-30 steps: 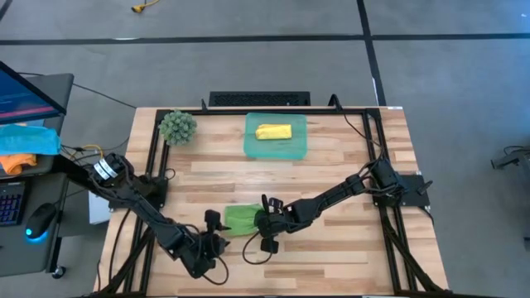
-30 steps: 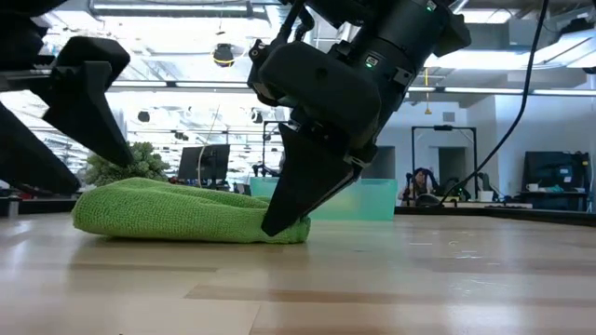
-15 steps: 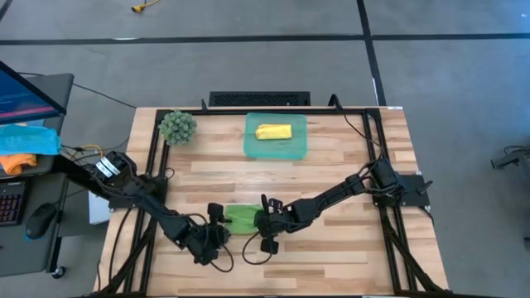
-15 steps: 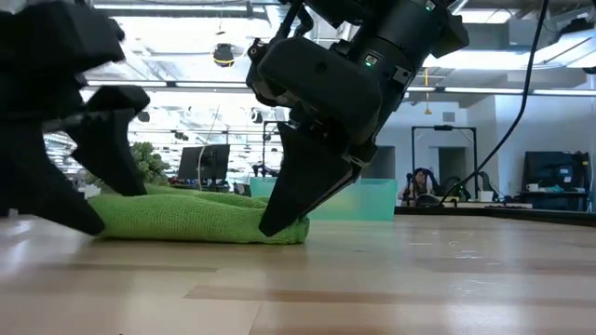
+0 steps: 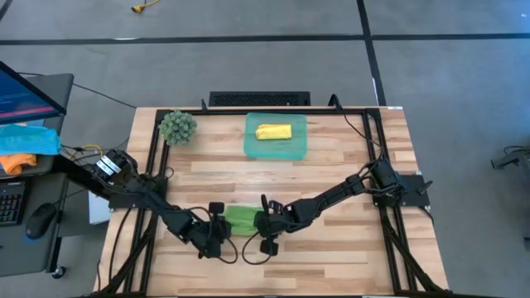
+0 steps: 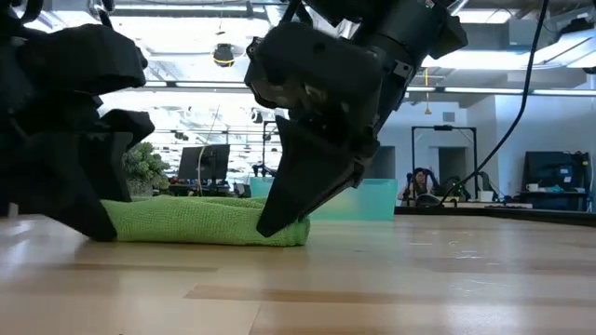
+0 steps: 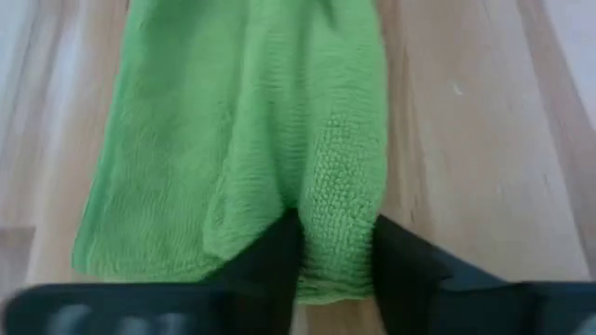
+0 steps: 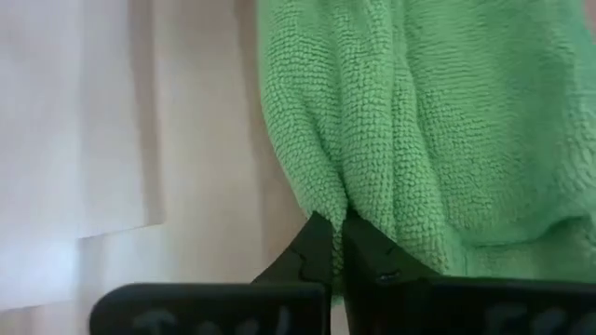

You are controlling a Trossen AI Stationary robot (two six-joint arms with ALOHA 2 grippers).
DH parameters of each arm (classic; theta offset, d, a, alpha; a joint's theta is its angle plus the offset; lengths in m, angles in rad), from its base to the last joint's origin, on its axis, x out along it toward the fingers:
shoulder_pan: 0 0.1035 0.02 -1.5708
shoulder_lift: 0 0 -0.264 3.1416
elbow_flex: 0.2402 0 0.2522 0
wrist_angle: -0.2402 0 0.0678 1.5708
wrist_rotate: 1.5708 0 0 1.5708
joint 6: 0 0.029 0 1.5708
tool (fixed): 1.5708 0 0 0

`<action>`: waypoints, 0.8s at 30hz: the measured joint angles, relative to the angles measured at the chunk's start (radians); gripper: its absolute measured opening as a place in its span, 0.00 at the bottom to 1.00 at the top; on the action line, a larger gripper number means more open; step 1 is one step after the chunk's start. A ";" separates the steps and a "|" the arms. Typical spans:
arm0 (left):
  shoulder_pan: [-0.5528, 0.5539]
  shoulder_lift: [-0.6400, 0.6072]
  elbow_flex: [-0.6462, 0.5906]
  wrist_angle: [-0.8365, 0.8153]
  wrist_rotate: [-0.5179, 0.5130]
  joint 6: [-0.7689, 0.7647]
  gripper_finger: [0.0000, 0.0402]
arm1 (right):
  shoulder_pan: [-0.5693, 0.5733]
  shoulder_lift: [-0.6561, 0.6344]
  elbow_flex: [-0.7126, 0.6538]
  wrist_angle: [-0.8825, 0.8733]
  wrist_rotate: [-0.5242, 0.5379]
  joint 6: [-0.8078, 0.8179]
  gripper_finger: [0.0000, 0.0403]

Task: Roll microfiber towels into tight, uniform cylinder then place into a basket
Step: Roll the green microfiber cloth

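The light green towel (image 5: 240, 218) lies bunched flat on the table near the front edge, in the low view a low mound (image 6: 200, 221). My left gripper (image 5: 220, 227) is at its left end, closing on it. My right gripper (image 5: 263, 222) is at its right end, shut on it. The yellow towel (image 5: 273, 132) lies rolled inside the teal basket (image 5: 252, 149) at the far middle of the table. My left gripper is closing on a raised fold at the green towel's left end (image 7: 337, 200) between its two fingers (image 7: 276, 256). The fingers slant down from the table's left. The towel lies on the table. My right gripper pinches a fold at the green towel's right end (image 8: 326, 195) between its nearly closed fingers (image 8: 312, 247). The fingers slant down from the table's right, their tips at the tabletop (image 6: 270, 223). The towel rests on the wood.
A fuzzy green ball (image 5: 177, 126) sits at the far left corner. Bare wood (image 5: 348, 157) lies between the towel and the basket and to the right. A side desk with blue and orange cloths (image 5: 25, 142) stands off the table's left.
My left gripper has moved toward the table's right and down to the green towel's left end, and is closing on it. The towel's left end has been pushed in, so the mound is shorter. The right end has stayed where it was.
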 joint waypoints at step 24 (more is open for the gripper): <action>0.174 -0.142 0.035 -0.014 0.681 -0.552 0.04 | 0.048 0.004 0.000 0.264 -0.512 0.248 0.06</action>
